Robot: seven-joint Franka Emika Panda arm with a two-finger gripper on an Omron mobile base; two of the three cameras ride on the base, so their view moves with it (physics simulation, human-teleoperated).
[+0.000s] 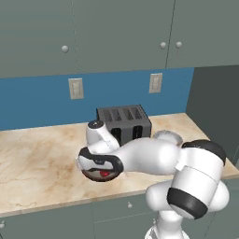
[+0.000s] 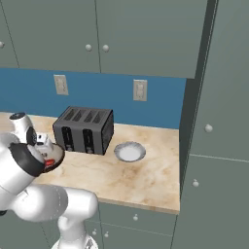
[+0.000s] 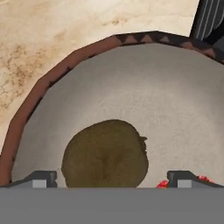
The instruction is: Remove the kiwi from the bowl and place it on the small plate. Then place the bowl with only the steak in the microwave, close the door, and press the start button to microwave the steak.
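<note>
Jaws spread wide astride round olive-brown kiwi (image 3: 105,153).

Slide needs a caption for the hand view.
Open gripper straddling the olive-brown kiwi inside the brown-rimmed, tan-grey bowl.

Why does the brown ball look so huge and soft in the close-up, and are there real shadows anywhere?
Hand view: the kiwi looms because the camera sits right over it, its texture coarse and smeared. Left base view: no clear shade lies on the counter under the arm. Right base view: flat, even light, no glare on the small plate.
</note>
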